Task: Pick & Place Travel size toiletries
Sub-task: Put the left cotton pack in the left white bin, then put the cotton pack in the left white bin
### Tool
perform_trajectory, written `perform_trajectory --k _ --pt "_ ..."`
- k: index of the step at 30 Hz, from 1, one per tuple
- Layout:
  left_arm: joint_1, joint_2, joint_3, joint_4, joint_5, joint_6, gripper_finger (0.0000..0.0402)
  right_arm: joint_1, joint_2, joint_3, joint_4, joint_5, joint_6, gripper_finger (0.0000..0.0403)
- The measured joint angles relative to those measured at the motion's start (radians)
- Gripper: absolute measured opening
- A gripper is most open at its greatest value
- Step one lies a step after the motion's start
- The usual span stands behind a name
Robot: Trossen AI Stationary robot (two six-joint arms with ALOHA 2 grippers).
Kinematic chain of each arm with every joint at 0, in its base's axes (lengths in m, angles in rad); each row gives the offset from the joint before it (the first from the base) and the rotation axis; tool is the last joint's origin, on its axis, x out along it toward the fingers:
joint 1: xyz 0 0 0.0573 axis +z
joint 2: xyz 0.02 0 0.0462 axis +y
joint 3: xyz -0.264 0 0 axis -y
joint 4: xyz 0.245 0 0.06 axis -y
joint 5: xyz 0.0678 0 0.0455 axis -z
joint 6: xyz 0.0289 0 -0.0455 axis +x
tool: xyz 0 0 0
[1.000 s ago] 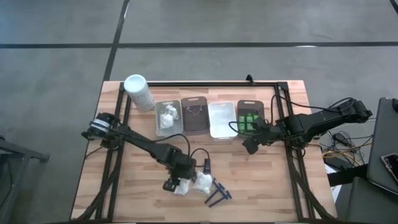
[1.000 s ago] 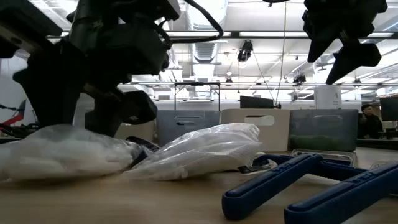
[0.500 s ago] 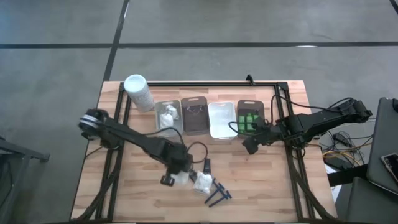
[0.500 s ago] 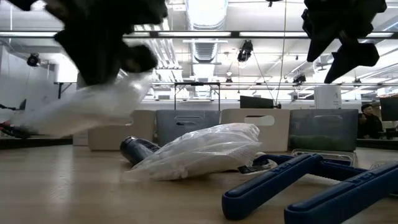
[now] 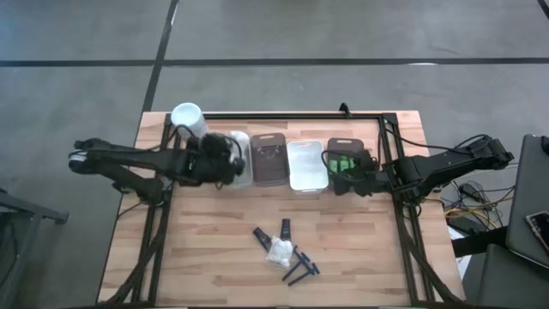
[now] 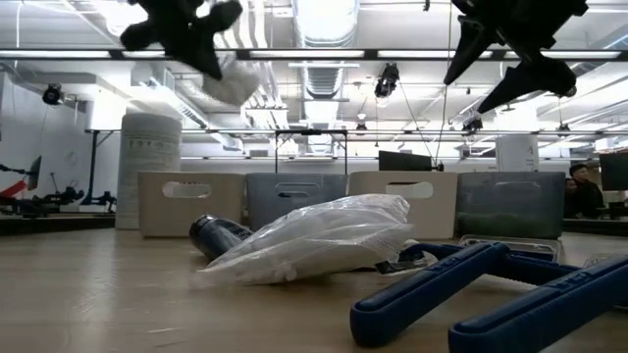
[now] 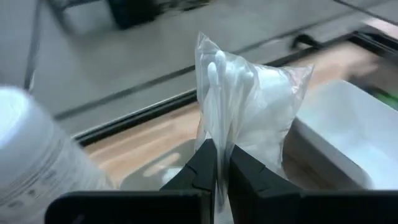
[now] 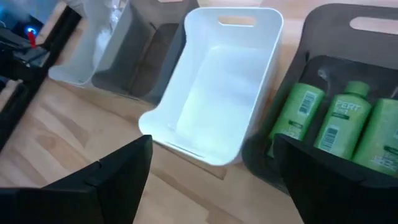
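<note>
Left gripper (image 5: 230, 158): raised above the leftmost tray at the back of the desk; fingers (image 7: 200, 171) pressed together on the lower edge of a clear packet of white swabs (image 7: 245, 106), which stands up from them.
Held packet: off the desk, over the grey tray (image 8: 115, 46); in the low view it hangs high beside the tall white cylinder (image 6: 149, 167).
Right gripper (image 5: 343, 180): lifted above the near edge of the dark tray (image 5: 346, 148) at the right end of the row; fingers (image 8: 99, 186) spread apart, nothing between them.
Green bottles (image 8: 333, 121): lying side by side inside the dark tray.
White tray (image 8: 214, 93): between the brown tray (image 5: 268, 159) and the dark tray; nothing visible inside.
Second packet (image 5: 278, 251): lying on the desk (image 5: 197, 240) in the front middle, clear of both arms.
Razors (image 5: 300, 268): two dark blue ones, on the desk just beside that packet, on its right.
Black blocks (image 5: 286, 227): one behind the packet, one at its left (image 5: 260, 234), both near it.
Background: a person (image 6: 582, 191) seated far off in the room, at the right of the low view.
</note>
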Motion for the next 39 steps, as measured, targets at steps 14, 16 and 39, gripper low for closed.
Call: perform_trajectory --k 14,16,39 --pt "0.280 0.007 -0.392 0.422 0.395 0.061 0.0058 0.000 0.000 -0.003 0.011 0.011 -0.011 0.0334" --pt "0.281 0.008 -0.406 0.427 0.410 0.055 0.0081 0.000 0.000 -0.003 0.011 0.011 -0.003 0.0342" --pt "0.060 -0.122 -0.244 0.396 0.734 0.488 0.0222 0.020 0.053 -0.008 0.116 -0.269 -0.012 0.0363"
